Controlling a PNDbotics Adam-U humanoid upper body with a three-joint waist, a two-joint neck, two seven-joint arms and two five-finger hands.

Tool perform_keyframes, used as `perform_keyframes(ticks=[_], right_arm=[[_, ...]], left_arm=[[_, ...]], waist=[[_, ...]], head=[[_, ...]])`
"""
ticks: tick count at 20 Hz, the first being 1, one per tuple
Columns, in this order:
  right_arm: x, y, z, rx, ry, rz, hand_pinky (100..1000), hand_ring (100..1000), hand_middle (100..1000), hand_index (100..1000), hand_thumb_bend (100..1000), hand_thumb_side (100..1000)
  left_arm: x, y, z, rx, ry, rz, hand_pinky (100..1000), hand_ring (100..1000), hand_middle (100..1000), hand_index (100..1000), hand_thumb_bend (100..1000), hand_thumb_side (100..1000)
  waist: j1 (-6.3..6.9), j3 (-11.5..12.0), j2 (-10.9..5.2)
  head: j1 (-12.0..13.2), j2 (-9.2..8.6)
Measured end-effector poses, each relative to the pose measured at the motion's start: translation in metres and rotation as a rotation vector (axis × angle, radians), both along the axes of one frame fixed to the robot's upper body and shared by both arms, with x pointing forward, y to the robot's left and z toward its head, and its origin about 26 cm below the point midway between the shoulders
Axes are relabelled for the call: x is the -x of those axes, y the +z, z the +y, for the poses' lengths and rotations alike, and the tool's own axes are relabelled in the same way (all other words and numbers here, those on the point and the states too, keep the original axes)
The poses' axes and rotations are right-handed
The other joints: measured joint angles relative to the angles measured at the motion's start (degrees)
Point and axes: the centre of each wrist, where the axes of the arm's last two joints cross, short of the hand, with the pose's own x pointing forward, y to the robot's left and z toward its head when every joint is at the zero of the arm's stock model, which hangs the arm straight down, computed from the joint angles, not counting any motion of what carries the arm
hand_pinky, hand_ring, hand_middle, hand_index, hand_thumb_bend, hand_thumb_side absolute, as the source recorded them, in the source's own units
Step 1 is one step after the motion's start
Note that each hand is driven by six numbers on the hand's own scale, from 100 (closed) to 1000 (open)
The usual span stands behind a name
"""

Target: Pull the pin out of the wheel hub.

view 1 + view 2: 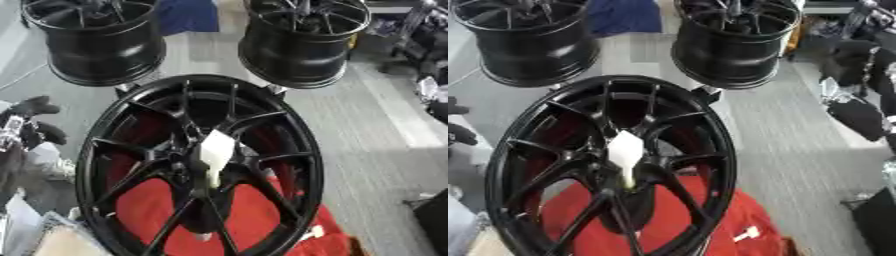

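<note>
A large black multi-spoke wheel stands tilted toward me in the middle, over a red cloth. A white pin with a broad angular head sticks out of its hub, and nothing touches it. My left hand shows at the left edge as dark rounded fingers spread apart. It stays clear of the wheel's rim and holds nothing. My right hand shows partly at the right edge in both views.
Two more black wheels stand behind on the grey floor. Blue fabric lies between them. Dark gear clutters the right side, and a black object sits at the lower right.
</note>
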Motion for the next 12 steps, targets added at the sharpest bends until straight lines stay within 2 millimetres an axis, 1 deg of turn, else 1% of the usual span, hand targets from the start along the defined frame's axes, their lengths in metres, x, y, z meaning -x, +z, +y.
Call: perform_keyframes(ticks=[3,6,9,11,12], right_arm=[[-0.008,0.030,0.008,0.187,0.160,-0.011,659,597,748,863,100,206],[-0.014,0.058,0.023,0.371,0.339,0.001,676,606,775,886,100,194],[-0.019,0.075,0.041,0.523,0.489,0.041,686,606,793,901,100,182],[-0.021,0.082,0.054,0.599,0.565,0.070,690,607,798,906,100,174],[-0.021,0.086,0.059,0.634,0.596,0.084,692,605,802,910,100,203]], left_arm=[[0.000,-0.001,-0.001,-0.006,-0.009,0.003,547,524,694,829,100,792],[-0.001,-0.001,-0.003,-0.012,-0.018,0.007,548,525,696,830,100,798],[-0.001,-0.003,-0.004,-0.019,-0.029,0.015,549,526,697,831,100,800],[-0.001,-0.003,-0.005,-0.023,-0.035,0.016,549,526,697,831,100,803],[-0.001,-0.003,-0.005,-0.025,-0.038,0.017,550,526,697,831,100,804]], waist=[[-0.12,0.49,0.01],[-0.23,1.15,0.15],[-0.33,1.79,0.24],[-0.38,2.05,0.48],[-0.41,2.22,0.53]], head=[[-0.41,0.00],[-0.90,0.00],[-1.26,0.00],[-1.43,0.00],[-1.49,0.00]])
